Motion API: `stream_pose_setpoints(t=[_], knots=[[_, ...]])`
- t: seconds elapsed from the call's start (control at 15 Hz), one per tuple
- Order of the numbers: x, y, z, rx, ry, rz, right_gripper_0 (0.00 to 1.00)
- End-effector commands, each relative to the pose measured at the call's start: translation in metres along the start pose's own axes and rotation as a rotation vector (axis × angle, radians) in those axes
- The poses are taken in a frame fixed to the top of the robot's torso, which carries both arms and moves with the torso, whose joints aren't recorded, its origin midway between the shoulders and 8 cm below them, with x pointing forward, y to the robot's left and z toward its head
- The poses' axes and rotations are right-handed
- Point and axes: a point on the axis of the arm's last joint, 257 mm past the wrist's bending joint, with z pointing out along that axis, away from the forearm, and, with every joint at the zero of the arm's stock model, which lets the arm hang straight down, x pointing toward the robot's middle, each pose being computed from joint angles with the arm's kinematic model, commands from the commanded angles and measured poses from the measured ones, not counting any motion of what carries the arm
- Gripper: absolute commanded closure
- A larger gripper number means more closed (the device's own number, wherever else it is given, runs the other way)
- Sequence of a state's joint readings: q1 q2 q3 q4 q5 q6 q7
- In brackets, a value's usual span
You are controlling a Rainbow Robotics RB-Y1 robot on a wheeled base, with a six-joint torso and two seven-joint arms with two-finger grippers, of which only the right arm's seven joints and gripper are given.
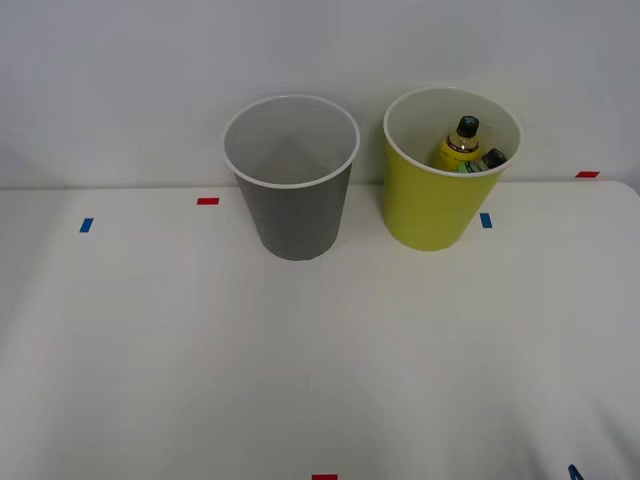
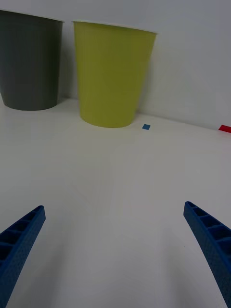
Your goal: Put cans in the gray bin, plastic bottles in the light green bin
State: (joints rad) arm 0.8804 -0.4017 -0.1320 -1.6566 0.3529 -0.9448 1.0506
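A: Where do things stand on the counter (image 1: 320, 380)?

B: The gray bin (image 1: 292, 200) and the light green bin (image 1: 440, 200) stand upright side by side near the back wall, close together but not touching. That puts both open mouths within reach of an arm coming in from the right.

A: And the plastic bottles?

B: Both are inside the light green bin. The yellow bottle (image 1: 459, 147) stands nearly upright with its black cap showing, and the green bottle (image 1: 483, 161) lies lower against it, mostly hidden by the rim. They rest at the side of the bin toward the robot's right, which I take to be where a drop from that side would leave them.

A: Anything in the gray one?

B: From above, the part of its pale interior I can see holds nothing, and I see no cans anywhere on the counter.

A: What is the end effector (image 2: 115, 250) doing?

B: Its blue ribbed fingers (image 2: 21, 240) are spread wide and hold nothing. It hangs low over the bare counter, well apart from the bins and facing them.

A: So how far along is this?

B: The bottle half looks done to me. With nothing left loose on the surface, I would judge the sorting finished unless more items arrive.
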Motion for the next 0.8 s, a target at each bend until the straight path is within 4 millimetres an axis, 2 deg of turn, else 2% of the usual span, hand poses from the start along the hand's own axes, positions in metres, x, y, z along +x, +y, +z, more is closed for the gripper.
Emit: stream_pose_setpoints(t=[0.07, 0.8], knots=[[-0.0001, 0.0000, 0.0000, 0.000, 0.000, 0.000, 0.00], [-0.0001, 0.0000, 0.0000, 0.000, 0.000, 0.000, 0.00]])
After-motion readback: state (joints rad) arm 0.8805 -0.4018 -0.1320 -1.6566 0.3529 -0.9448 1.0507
